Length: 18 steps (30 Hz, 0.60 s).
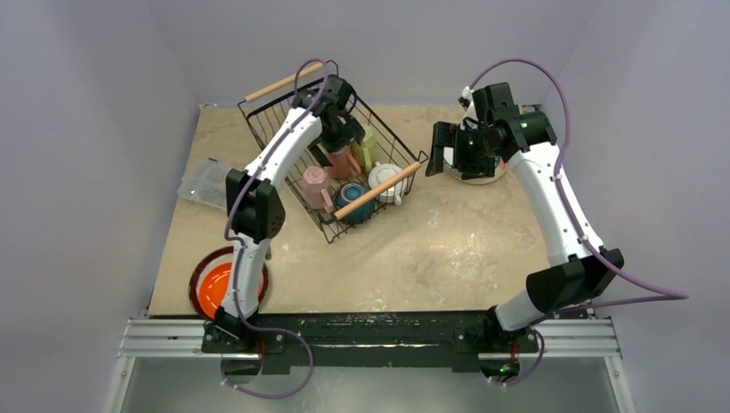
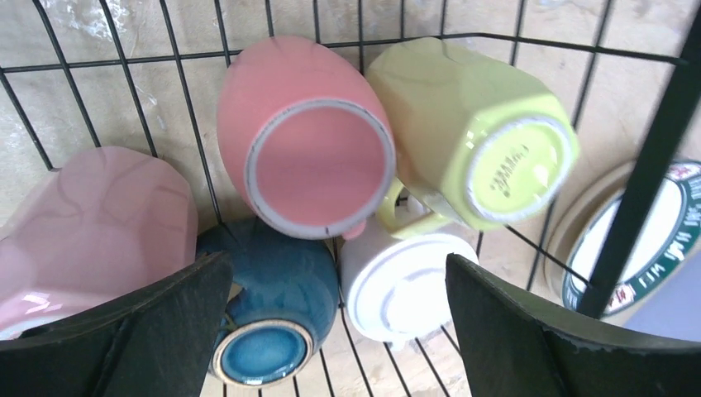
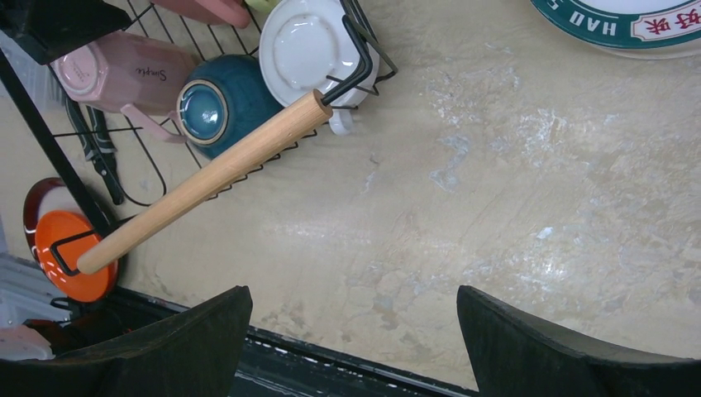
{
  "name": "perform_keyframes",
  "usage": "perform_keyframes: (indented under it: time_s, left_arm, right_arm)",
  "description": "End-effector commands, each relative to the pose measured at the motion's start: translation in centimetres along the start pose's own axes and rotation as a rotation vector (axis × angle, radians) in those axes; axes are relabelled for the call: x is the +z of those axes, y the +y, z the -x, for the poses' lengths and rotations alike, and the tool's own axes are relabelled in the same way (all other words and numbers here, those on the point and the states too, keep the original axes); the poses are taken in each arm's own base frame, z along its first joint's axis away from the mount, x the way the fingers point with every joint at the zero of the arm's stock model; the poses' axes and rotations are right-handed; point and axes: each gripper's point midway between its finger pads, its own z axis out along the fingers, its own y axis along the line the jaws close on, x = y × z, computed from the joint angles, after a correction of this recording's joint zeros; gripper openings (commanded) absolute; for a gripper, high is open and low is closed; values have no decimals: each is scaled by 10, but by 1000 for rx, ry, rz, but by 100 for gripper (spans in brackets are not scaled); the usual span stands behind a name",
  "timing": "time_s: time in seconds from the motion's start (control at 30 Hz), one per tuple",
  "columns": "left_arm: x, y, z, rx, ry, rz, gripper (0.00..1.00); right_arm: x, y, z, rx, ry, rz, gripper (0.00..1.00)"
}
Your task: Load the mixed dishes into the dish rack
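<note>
a beige marbled desk (image 1: 448, 249) fills the middle of the top view. on its upper left part stands the large rectangular black wire dish rack (image 1: 379, 190), set at a slant, one light wooden bar handle at its far end and one at its near end.

the left arm reaches up from the lower left into the rack. the left fingers (image 2: 207, 289) are released and spread wide, hanging over the dishes inside and touching none of them. the right arm curves up the right side. the right fingers (image 3: 223, 314) are also released and wide apart, hovering over bare desk just right of the rack.

a stack of teal-rimmed white plates (image 1: 482, 175) lies on the desk at the upper right, under the right wrist and outside the rack. at the lower left of the top view an orange plate (image 1: 215, 284) sits on a dark red-rimmed plate (image 1: 196, 275), partly hidden by the left arm.

inside the rack, all bottom-up and crowded into its near end: a pale pink faceted mug (image 2: 91, 223) at the left, a pink round mug (image 2: 318, 161) in the middle, a yellow-green faceted mug (image 2: 479, 124) touching it on the right, a teal glazed bowl (image 2: 273, 306) below, and a white two-handled cup (image 2: 405, 285) beside the bowl.

a clear plastic piece (image 1: 202, 182) lies on the desk left of the rack. black pliers (image 3: 99, 149) show through the rack's wires at the left of the right wrist view.
</note>
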Motion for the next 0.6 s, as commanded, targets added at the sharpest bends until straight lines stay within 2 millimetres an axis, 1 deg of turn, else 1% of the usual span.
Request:
perform_keyframes:
  time_s: [0.0, 0.13, 0.27, 0.4, 0.5, 0.57]
  left_arm:
    - [-73, -25, 19, 90, -75, -177, 99]
    - [-109, -23, 21, 167, -98, -239, 98]
    - [-149, -12, 20, 267, -132, -301, 98]
    - [-186, 12, 14, 372, -168, -349, 98]
    - [-210, 35, 3, 446, -181, -384, 98]
    - [-226, 52, -7, 480, -179, -408, 97]
  right_arm:
    - [-13, 4, 2, -18, -44, 20, 96]
    - [-14, 3, 0, -26, -50, 22, 96]
    - [-14, 4, -4, -38, -56, 39, 96]
    - [-16, 13, -4, -55, -77, 73, 95]
    - [-14, 29, -1, -86, -100, 101, 95]
    - [-10, 45, 4, -113, -118, 119, 95]
